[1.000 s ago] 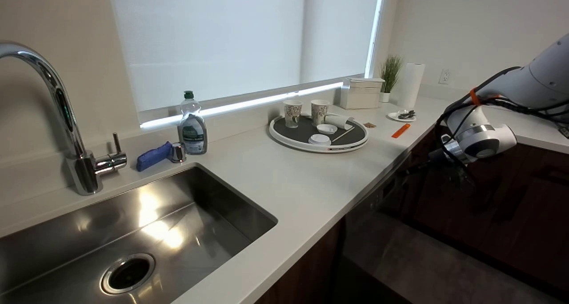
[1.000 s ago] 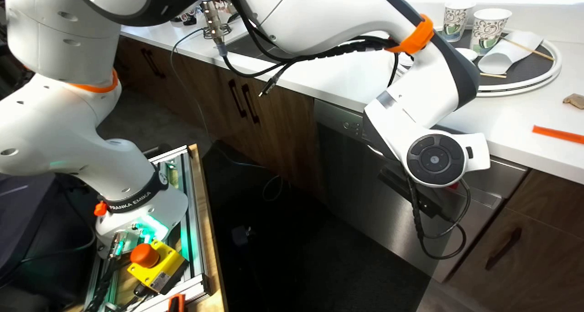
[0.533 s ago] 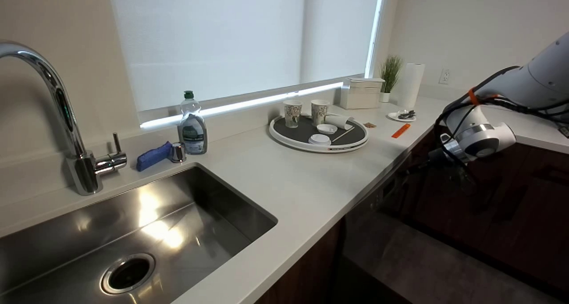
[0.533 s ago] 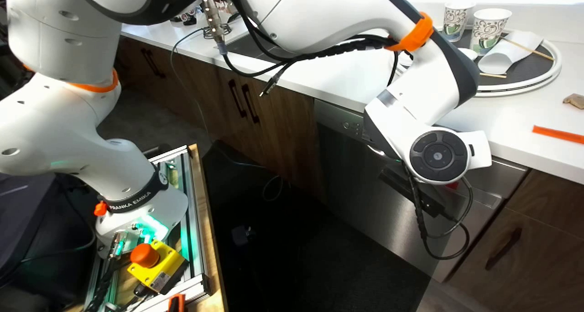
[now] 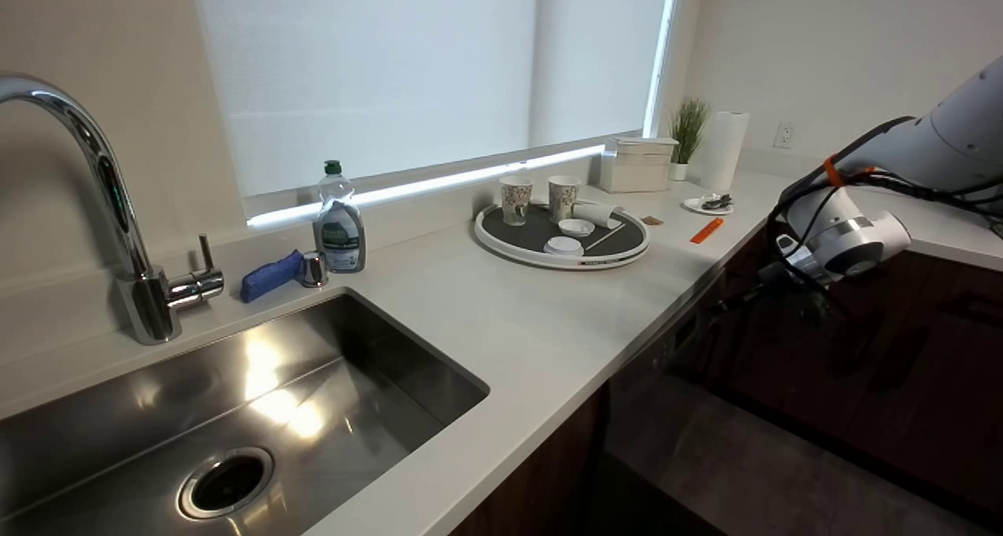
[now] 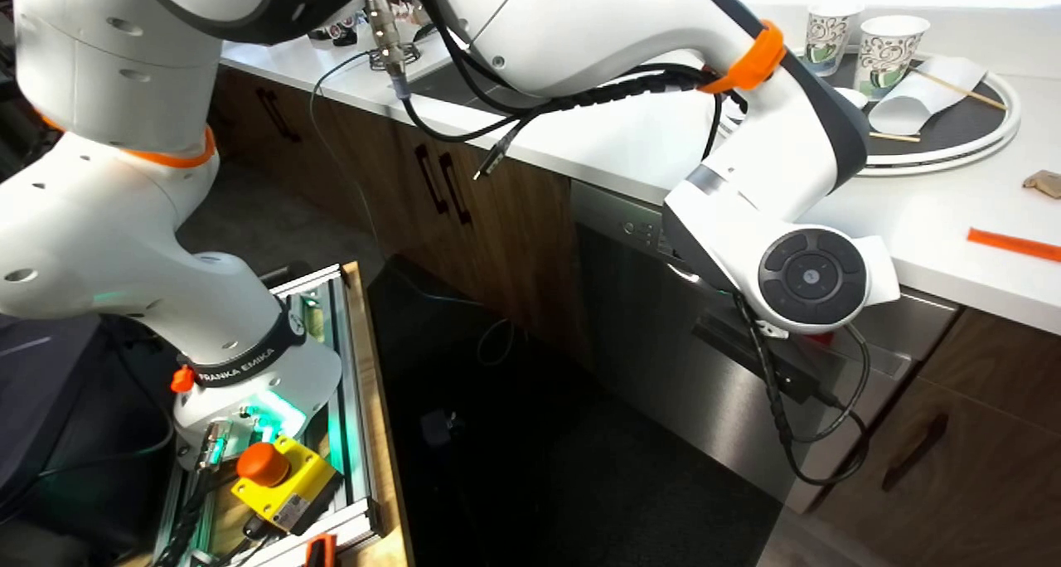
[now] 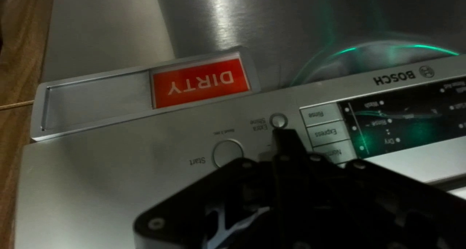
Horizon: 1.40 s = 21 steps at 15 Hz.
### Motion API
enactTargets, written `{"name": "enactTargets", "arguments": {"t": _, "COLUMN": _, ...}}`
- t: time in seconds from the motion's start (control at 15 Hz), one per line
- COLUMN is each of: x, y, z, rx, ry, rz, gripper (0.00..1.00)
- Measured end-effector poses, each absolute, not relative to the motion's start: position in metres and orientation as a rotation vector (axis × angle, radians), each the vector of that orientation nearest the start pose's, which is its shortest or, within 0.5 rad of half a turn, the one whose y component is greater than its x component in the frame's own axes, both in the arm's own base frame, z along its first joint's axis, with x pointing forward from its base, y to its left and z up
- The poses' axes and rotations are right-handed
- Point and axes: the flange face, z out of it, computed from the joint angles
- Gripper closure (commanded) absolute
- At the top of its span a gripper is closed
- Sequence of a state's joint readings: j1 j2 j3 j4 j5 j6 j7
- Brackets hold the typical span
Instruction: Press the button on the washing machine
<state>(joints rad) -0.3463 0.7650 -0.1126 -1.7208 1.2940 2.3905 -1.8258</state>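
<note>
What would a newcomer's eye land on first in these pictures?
Probably the red DIRTY sign, upside down in the wrist view, left of centre on the dishwasher. Next, the dark, closed gripper at the bottom of that view. In an exterior view, the white arm spans the top, and a bright yellow box shows at lower left.

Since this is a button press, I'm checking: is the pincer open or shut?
Shut: in the wrist view, the pincer ends in one narrow tip, no gap showing between its fingers.
</note>
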Motion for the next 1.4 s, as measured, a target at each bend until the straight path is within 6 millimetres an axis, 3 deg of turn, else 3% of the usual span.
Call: {"name": "enactTargets", "arguments": {"t": 1.4, "x": 0.611, "y": -0.276, "z": 0.132, "rx": -2.607, "ry": -0.491, "rz": -0.860, "gripper": 1.00}}
